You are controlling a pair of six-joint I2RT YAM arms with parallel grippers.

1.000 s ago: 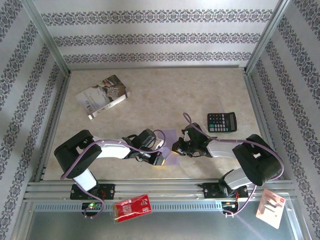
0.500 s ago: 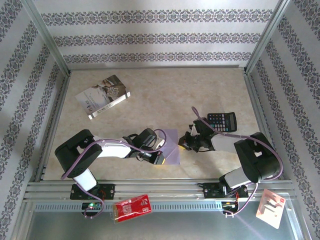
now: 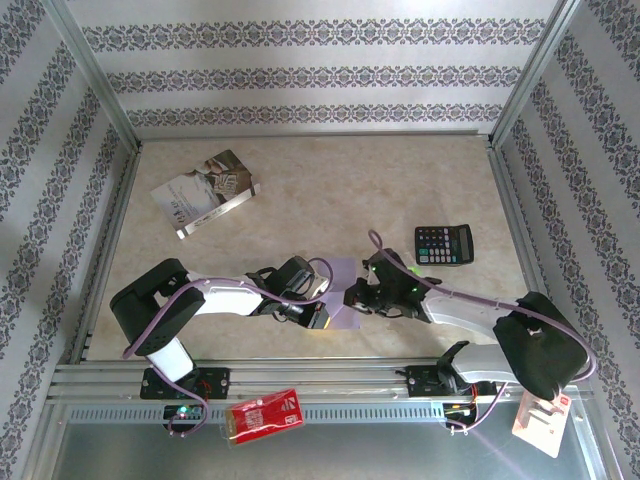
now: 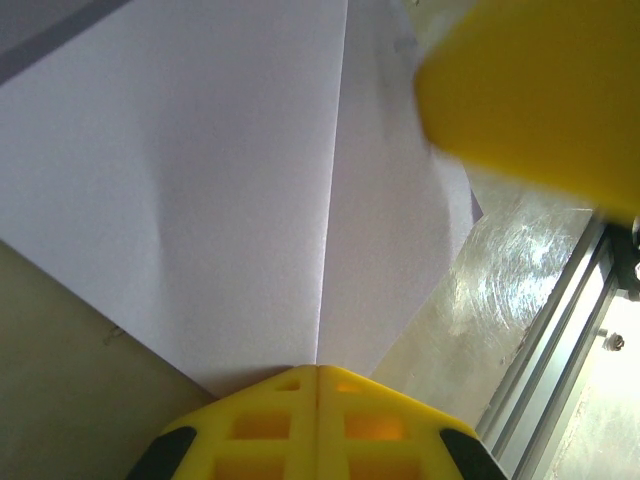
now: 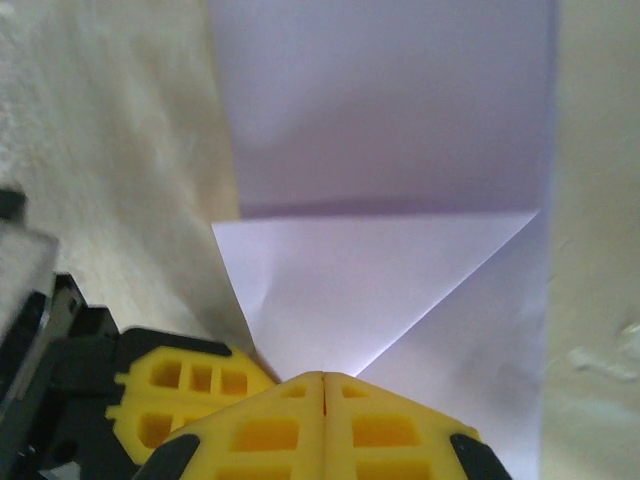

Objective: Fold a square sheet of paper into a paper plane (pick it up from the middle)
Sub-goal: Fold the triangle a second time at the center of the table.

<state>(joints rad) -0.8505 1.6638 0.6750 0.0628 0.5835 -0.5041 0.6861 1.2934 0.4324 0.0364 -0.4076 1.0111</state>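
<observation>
The square sheet of paper (image 3: 340, 274) is pale lilac and lies flat on the table near the front edge, between my two grippers. In the left wrist view the paper (image 4: 200, 180) shows a straight crease running to my left gripper (image 4: 318, 368), which is shut with its tips down on the sheet. The right wrist view shows the paper (image 5: 380, 110) with a triangular flap (image 5: 350, 280) folded over. My right gripper (image 5: 323, 376) is shut at the flap's point. From above, the left gripper (image 3: 318, 313) and right gripper (image 3: 352, 300) sit almost touching. No finished paper plane is in view.
A printed booklet (image 3: 205, 192) lies at the back left and a black calculator (image 3: 443, 244) to the right. A red packet (image 3: 265, 414) and a white packet (image 3: 542, 415) lie below the aluminium front rail (image 3: 320, 378). Patterned walls enclose the table.
My right gripper pulled back toward the calculator half a second ago and has come back to the paper's right side. The left gripper has stayed put.
</observation>
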